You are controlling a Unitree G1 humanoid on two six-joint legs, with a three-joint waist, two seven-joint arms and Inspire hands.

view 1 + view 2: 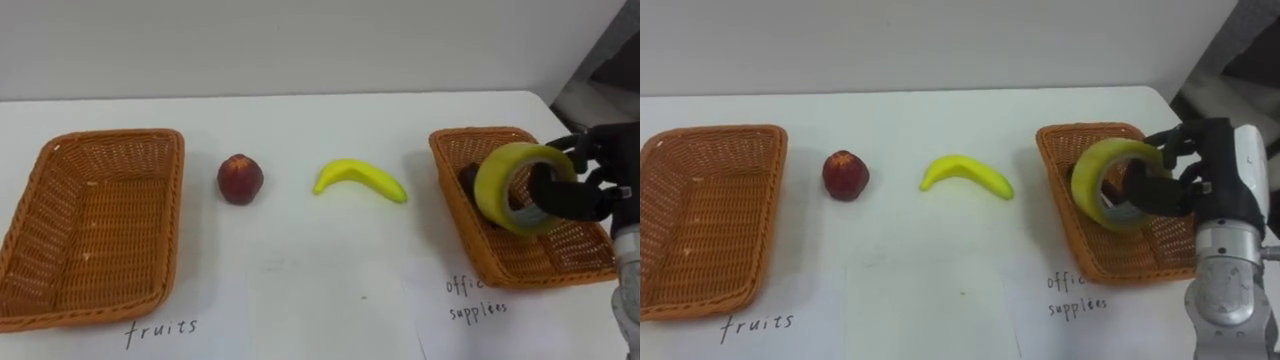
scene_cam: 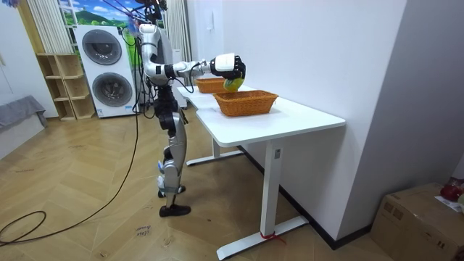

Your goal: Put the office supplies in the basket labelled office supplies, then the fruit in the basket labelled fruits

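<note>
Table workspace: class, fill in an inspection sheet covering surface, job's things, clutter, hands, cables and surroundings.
Surface: white table, a wicker basket at each end.
Job's things: red fruit and banana lie between left basket and right basket; yellow tape roll held over right basket.
Clutter: nothing seen.
Hands: right hand, fingers curled through the tape roll.
Cables: nothing seen on the table.
Surroundings: washing machines, cardboard box on the floor.

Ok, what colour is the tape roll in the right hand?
Yellow tape roll, held by the right hand; clearest in the left eye view.
</note>
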